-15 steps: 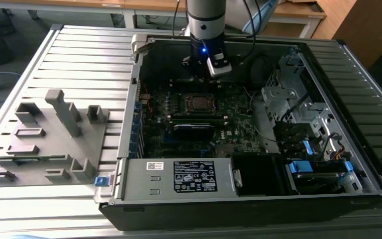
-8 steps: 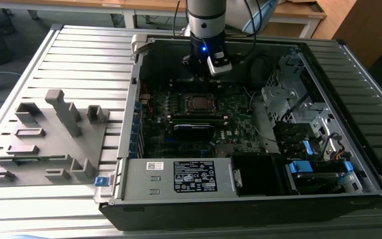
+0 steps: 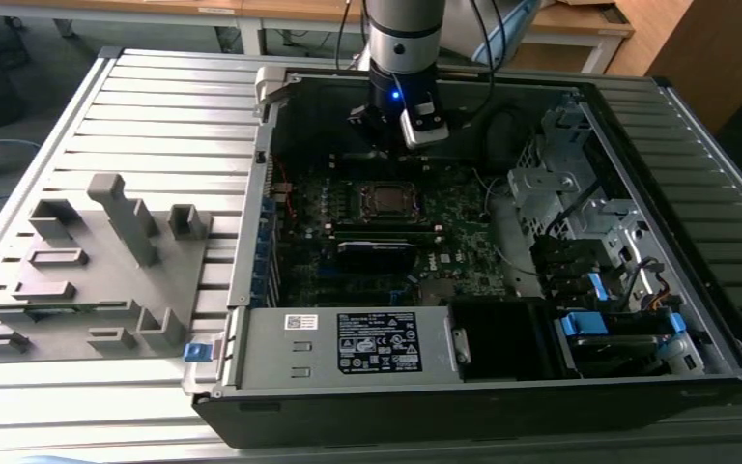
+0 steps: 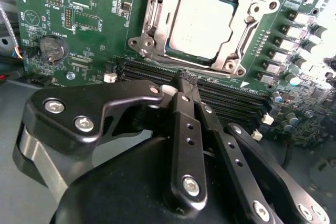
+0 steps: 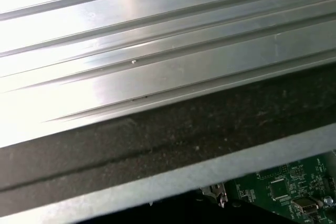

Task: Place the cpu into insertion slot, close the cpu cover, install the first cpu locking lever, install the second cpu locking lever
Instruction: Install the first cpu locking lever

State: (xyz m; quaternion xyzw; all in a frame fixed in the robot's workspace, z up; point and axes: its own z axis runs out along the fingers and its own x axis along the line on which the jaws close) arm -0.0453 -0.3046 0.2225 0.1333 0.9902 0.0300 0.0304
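Note:
The cpu point(image 4: 202, 24), a dull silver square, lies flat in the insertion slot point(image 3: 390, 198) on the dark green motherboard point(image 4: 89, 19). The silver cpu cover point(image 4: 157, 9) is down around it, framing the chip through its cut-out. My gripper point(image 4: 186, 80) hovers a little off the socket, over the long black memory slots point(image 4: 152, 72) beside it. Its black fingers point(image 4: 184, 124) meet at the tip and hold nothing. In the exterior view the gripper point(image 3: 388, 145) hangs inside the open computer case, just behind the socket.
The open case point(image 3: 255, 319) rests on a ribbed aluminium table point(image 3: 152, 106). A grey fixture block point(image 3: 100, 271) stands at the exterior view's left. Drive cages and cables point(image 3: 578, 222) fill the case's right side. The first wrist view shows the table ribs point(image 5: 157, 51) and a case wall point(image 5: 157, 135).

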